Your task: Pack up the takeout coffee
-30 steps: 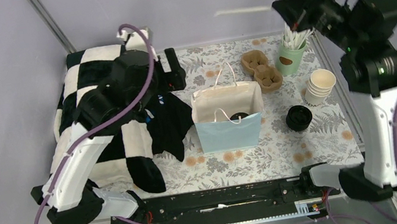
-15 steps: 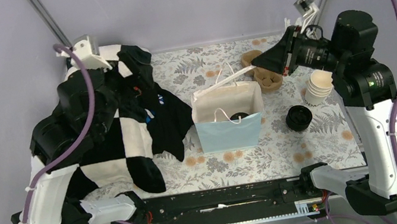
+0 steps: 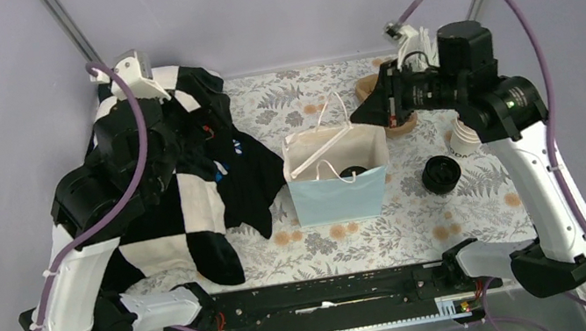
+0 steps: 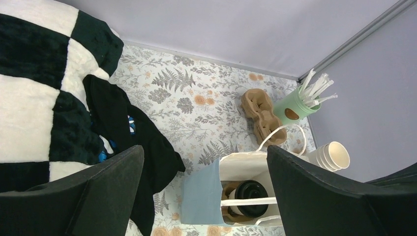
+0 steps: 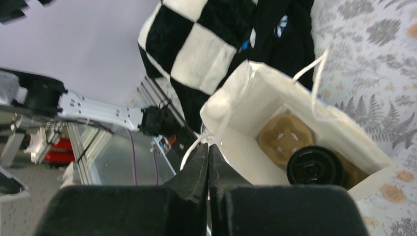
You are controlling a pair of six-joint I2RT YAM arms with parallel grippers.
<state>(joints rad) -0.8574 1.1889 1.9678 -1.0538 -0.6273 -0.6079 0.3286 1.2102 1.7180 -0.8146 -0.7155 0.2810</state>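
Observation:
The takeout coffee, a white cup with a black lid, stands inside the open blue and white paper bag. It sits in a brown carrier there and also shows in the left wrist view and the right wrist view. My right gripper is at the bag's far right rim, its jaws pressed together on a white straw. The straw lies slanted across the bag's mouth. My left gripper is open and empty, high over the blanket.
A black-lidded round thing stands right of the bag. A stack of cream cups, a green cup of straws and brown cardboard carriers are at the back right. A checked blanket and black cloth cover the left.
My right gripper has come down and left from above the straw cup to the bag's rim, carrying the straw. My left arm has drawn back to the left and lifted.

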